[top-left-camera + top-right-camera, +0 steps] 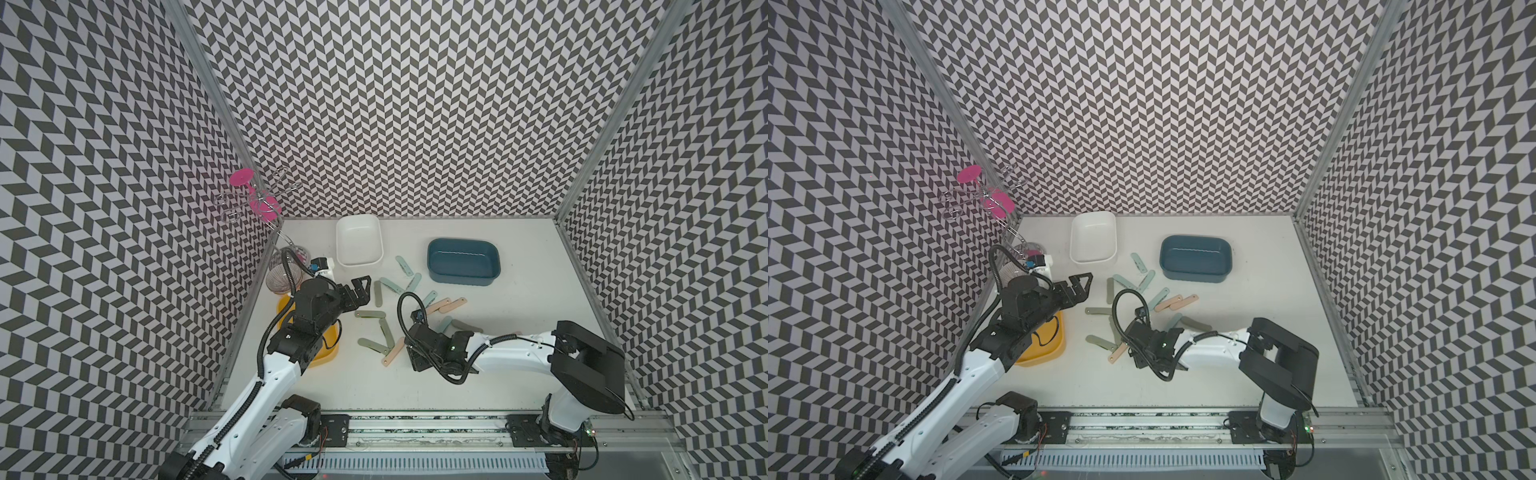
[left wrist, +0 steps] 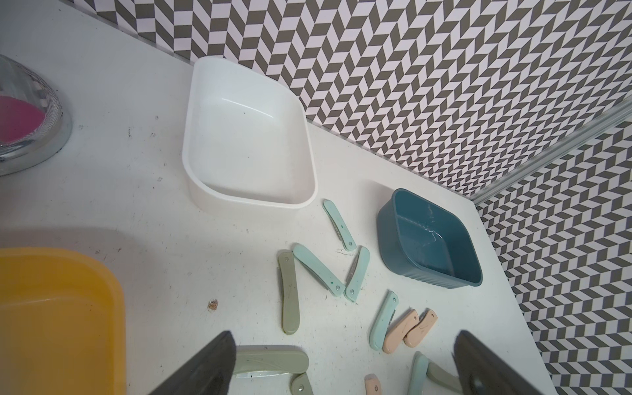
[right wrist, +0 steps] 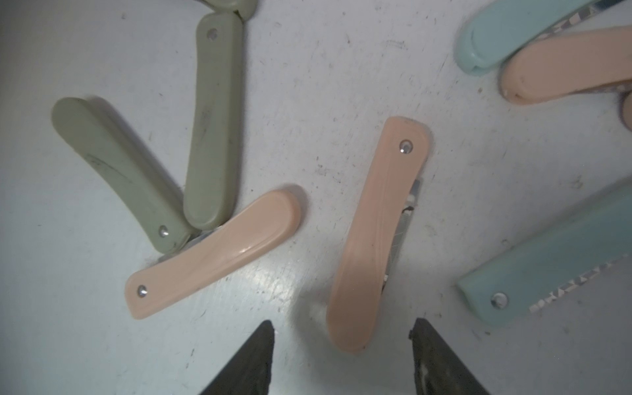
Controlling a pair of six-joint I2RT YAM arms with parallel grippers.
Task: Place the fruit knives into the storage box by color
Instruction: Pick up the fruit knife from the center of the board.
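Right jaws: partly open, low over the counter (image 1: 519, 374), one finger (image 3: 249, 366) on either side of the rounded end of a peach-pink knife (image 3: 376, 236). A gap shows on both sides and nothing is gripped. Just beside it, a second peach knife (image 3: 212, 253) lies flat, touching two olive knives (image 3: 212, 123).

Left jaws: spread wide and empty, above an olive knife (image 2: 270, 362) near the yellow box (image 2: 51, 307).

The other fruit knives (image 1: 390, 284), in mint, olive and peach, lie scattered mid-counter, some overlapping.

Farther back, the white box (image 1: 359, 262) and the blue box (image 1: 463, 280) stand apart. A wire stand with pink glassware (image 1: 262, 203) occupies the far left corner.
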